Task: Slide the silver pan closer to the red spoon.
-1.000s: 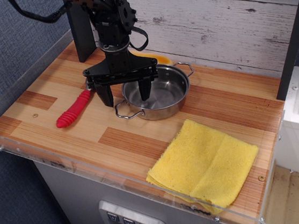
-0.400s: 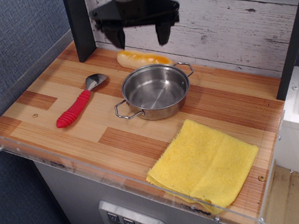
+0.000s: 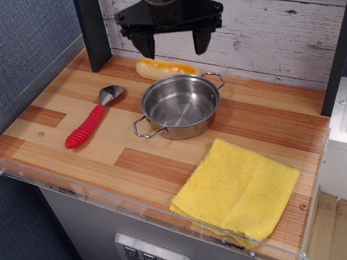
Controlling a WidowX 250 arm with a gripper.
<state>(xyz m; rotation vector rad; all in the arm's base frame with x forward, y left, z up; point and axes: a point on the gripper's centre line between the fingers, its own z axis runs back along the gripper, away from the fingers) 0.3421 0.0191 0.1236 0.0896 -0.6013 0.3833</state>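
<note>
The silver pan (image 3: 181, 106) sits empty on the wooden table, its two wire loop handles pointing front-left and back-right. The red spoon (image 3: 92, 118) lies just left of it, metal bowl toward the back, red ribbed handle toward the front-left, a short gap from the pan's rim. My gripper (image 3: 174, 44) hangs open and empty high above the pan's back edge, its two black fingers spread wide, touching nothing.
A yellowish bread-roll-shaped object (image 3: 165, 68) lies right behind the pan. A folded yellow cloth (image 3: 238, 189) lies at the front right. A black post (image 3: 91, 27) stands at the back left. A clear plastic rim (image 3: 106, 197) edges the table.
My gripper has let go of the pan's left rim, risen well above the table and drifted a little to the right. The pan and spoon have not moved.
</note>
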